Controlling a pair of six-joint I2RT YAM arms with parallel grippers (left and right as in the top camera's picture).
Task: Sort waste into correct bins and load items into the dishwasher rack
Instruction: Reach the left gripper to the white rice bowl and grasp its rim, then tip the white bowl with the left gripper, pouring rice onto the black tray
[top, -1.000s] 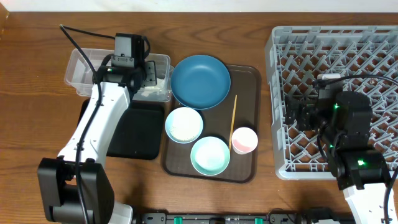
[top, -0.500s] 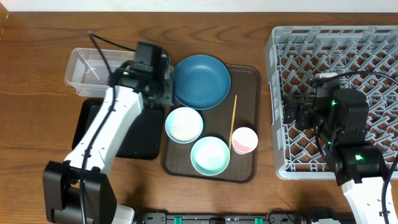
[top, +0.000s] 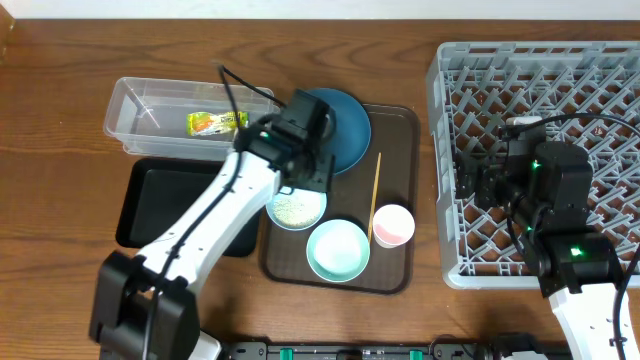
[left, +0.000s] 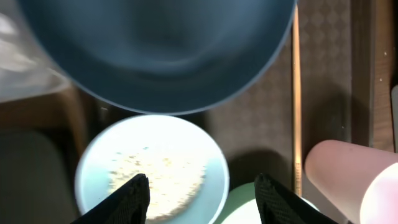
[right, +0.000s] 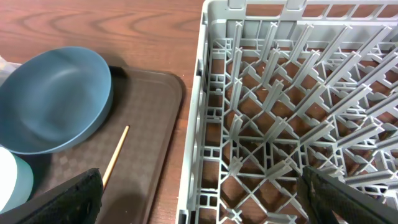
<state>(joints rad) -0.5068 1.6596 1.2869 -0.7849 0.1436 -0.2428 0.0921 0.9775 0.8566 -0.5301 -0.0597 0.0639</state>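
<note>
Plate (top: 348, 135), cup (top: 392, 225) and mint bowl (top: 338, 250) crowd the rice bowl (top: 300, 210)

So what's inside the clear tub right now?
A yellow-green printed wrapper lies in the clear tub. The left arm covers the tub's right end, so anything there is hidden.

Your left arm (top: 215, 215) hides part of the dark blue plate (top: 350, 130). In the left wrist view that plate is blurred, and the frame edge cuts off the pink cup (left: 348, 177).
</note>
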